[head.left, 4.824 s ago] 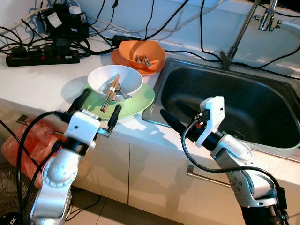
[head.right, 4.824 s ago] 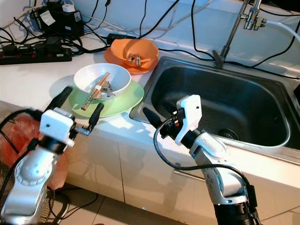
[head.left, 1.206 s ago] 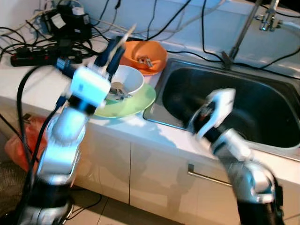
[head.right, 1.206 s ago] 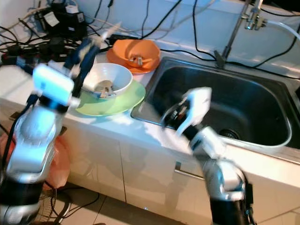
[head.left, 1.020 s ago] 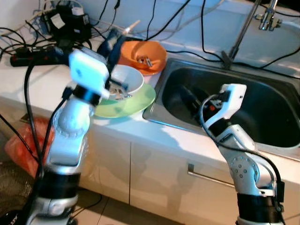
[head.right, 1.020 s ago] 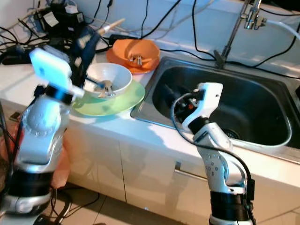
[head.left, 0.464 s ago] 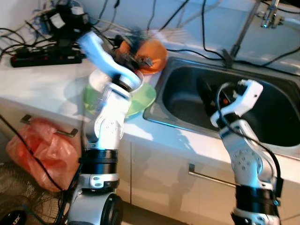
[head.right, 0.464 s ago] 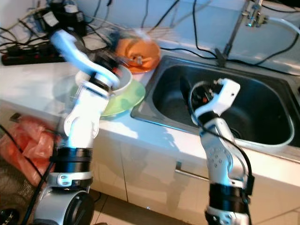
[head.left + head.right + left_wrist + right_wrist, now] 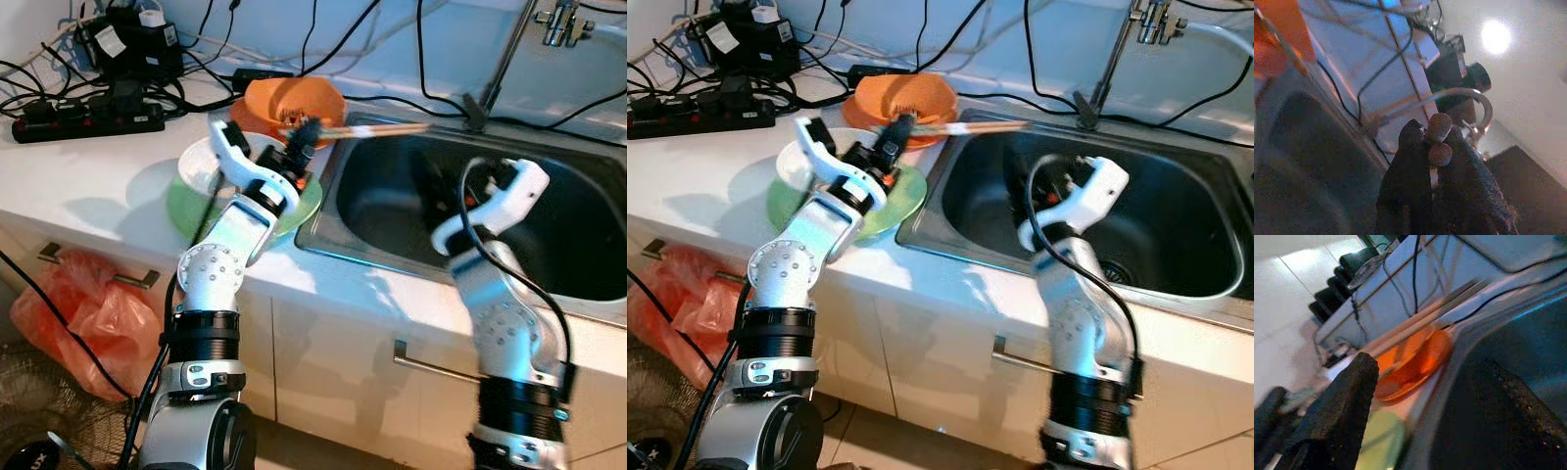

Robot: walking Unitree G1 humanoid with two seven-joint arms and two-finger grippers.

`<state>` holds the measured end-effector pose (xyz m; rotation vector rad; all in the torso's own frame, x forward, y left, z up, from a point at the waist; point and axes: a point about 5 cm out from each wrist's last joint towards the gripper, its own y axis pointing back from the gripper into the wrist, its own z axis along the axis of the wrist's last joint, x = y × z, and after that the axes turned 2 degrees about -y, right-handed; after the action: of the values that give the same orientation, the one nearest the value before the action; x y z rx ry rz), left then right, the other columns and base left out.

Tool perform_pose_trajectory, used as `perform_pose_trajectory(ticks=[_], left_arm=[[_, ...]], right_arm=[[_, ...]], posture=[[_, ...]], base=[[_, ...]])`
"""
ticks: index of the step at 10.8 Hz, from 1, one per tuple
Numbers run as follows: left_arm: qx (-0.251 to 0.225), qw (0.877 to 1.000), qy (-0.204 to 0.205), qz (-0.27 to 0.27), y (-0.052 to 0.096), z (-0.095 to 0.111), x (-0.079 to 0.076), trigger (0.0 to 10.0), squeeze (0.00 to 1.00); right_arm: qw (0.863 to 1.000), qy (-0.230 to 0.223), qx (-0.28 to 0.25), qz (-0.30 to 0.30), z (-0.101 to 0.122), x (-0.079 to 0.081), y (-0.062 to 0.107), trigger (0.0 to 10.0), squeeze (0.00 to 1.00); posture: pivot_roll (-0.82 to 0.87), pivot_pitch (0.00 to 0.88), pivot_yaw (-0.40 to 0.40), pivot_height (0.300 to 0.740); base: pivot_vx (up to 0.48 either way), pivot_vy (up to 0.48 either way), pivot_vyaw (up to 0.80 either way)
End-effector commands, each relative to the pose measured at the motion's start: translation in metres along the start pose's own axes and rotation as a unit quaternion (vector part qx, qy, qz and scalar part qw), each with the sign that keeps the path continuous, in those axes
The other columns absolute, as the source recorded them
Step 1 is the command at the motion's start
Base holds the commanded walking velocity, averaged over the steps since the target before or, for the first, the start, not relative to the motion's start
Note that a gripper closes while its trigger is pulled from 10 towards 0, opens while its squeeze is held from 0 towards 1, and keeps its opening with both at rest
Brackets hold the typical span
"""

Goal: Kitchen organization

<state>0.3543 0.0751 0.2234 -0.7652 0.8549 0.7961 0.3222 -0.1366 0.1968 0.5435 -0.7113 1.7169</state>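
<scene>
White bench, sink's left rim: left gripper [image 9: 312, 129] clamps wooden chopsticks [image 9: 377, 128] by one end; they may slip. Right gripper [image 9: 1415, 396] gapes empty.

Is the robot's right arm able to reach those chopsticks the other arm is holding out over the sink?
Probably yes. The right gripper is open above the sink, just below the chopsticks that the left gripper holds, with nothing between them.
</scene>
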Motion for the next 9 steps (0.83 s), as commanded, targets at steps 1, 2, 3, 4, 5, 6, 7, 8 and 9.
perform_pose_trajectory(ticks=[1,2,3,4,5,6,7,8,9], left_arm=[[0.029,0.997,0.068,-0.013,-0.006,-0.032,-0.007,0.0,0.0],[0.035,0.997,0.064,-0.016,-0.006,-0.032,-0.009,0.0,0.0],[0.036,0.997,0.066,-0.02,-0.006,-0.029,-0.012,0.0,0.0],[0.045,0.996,0.072,-0.032,-0.005,-0.027,-0.016,0.0,0.0],[0.05,0.995,0.075,-0.035,-0.005,-0.026,-0.017,0.0,0.0],[0.056,0.995,0.079,-0.029,-0.004,-0.026,-0.016,0.0,0.0],[0.062,0.994,0.086,-0.026,-0.004,-0.028,-0.015,0.0,0.0],[0.069,0.993,0.094,-0.03,-0.003,-0.031,-0.016,0.0,0.0],[0.074,0.992,0.098,-0.034,-0.002,-0.032,-0.018,0.0,0.0]], right_arm=[[1.0,-0.02,0.005,-0.002,0.0,0.0,-0.003,10.0,0.0],[1.0,-0.023,0.009,0.007,-0.002,0.004,-0.005,10.0,0.0],[1.0,-0.026,0.011,0.011,-0.003,0.006,-0.006,10.0,0.0],[0.999,-0.032,0.011,0.015,-0.004,0.009,-0.008,10.0,0.0],[0.999,-0.037,0.011,0.017,-0.004,0.01,-0.009,10.0,0.0],[0.999,-0.042,0.009,0.02,-0.003,0.011,-0.01,10.0,0.0],[0.999,-0.047,0.008,0.023,-0.004,0.013,-0.012,10.0,0.0],[0.998,-0.054,0.007,0.027,-0.004,0.015,-0.015,10.0,0.0],[0.998,-0.059,0.006,0.031,-0.004,0.017,-0.017,10.0,0.0]], posture=[[0.08,0.041,-0.017,0.74],[0.08,0.041,-0.018,0.74],[0.08,0.043,-0.018,0.74],[0.08,0.043,-0.018,0.74],[0.08,0.044,-0.018,0.74],[0.08,0.044,-0.018,0.74],[0.08,0.044,-0.017,0.74],[0.08,0.044,-0.017,0.74],[0.08,0.044,-0.017,0.74]], base=[[0.0,0.0,0.0],[0.0,0.0,0.0],[0.0,0.0,0.0],[0.0,0.0,0.0],[0.0,0.0,0.0],[0.0,0.0,0.0],[0.0,0.0,0.0],[0.0,0.0,0.0],[0.0,0.0,0.0]])
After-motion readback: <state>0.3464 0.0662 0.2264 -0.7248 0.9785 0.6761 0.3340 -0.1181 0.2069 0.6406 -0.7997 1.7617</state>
